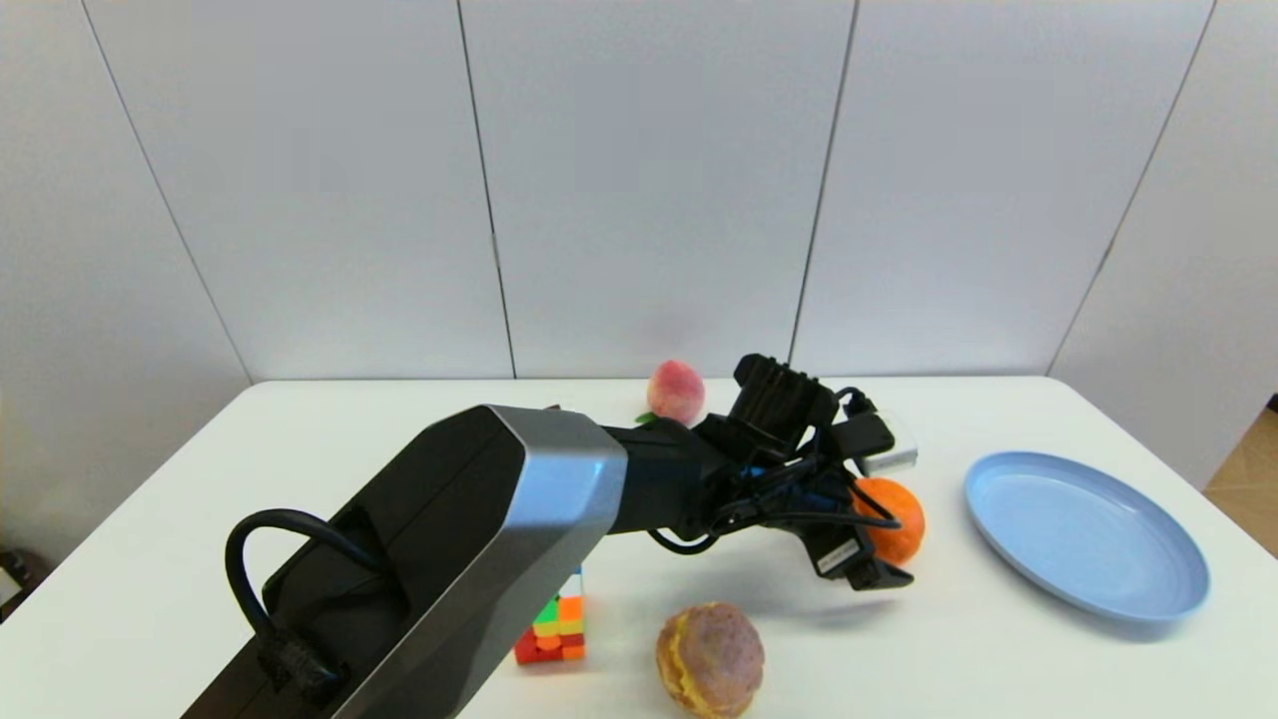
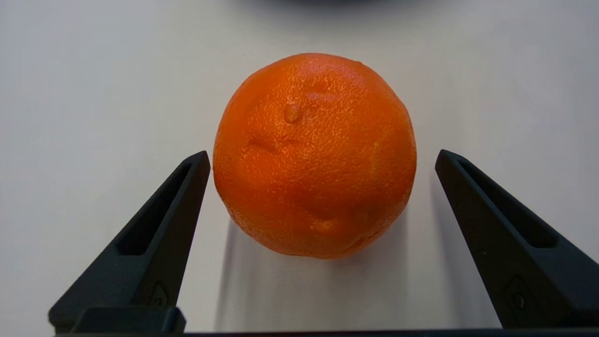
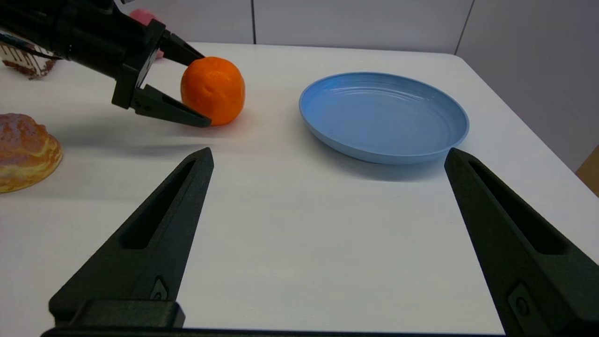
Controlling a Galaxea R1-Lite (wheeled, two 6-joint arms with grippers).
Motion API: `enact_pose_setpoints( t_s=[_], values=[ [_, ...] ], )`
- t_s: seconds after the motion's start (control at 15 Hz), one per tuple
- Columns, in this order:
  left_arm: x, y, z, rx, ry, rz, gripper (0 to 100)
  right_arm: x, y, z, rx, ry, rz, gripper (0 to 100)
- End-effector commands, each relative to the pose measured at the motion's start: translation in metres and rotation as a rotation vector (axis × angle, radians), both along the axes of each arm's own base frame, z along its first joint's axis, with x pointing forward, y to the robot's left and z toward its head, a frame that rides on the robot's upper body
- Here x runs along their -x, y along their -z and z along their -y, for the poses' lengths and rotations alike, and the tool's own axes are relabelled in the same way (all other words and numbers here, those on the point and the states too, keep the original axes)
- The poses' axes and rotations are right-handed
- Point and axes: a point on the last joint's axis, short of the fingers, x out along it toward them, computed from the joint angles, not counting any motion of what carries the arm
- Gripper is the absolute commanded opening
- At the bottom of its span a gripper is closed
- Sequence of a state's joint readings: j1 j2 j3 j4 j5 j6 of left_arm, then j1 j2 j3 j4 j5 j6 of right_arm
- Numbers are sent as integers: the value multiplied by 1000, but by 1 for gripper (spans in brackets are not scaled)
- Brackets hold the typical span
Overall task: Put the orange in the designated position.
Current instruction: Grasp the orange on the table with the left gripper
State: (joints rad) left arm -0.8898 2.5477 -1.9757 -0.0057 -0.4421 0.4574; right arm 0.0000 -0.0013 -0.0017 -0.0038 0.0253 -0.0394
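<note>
Head view: the left hand reaches across the table to the orange, which sits just left of the plate. Left wrist view: its fingers are spread either side of the orange, one almost touching. Right wrist view: the right hand hangs spread above bare table, apart from the orange.

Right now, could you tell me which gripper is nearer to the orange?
The left. The left gripper is open, with its fingers on either side of the orange. The right gripper is also open and sits farther back, nearer the robot.
</note>
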Motion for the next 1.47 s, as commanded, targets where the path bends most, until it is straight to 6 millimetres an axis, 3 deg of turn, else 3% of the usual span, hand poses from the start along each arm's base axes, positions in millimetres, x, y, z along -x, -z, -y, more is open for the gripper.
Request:
enact_pose_setpoints(
  t_s=[0.07, 1.47],
  values=[
    [-1, -1, 1, 21, 0, 10, 100, 0, 0, 0, 1, -1, -1, 100],
    [-2, 11, 10, 63, -3, 17, 100, 0, 0, 0, 1, -1, -1, 100]
  ],
)
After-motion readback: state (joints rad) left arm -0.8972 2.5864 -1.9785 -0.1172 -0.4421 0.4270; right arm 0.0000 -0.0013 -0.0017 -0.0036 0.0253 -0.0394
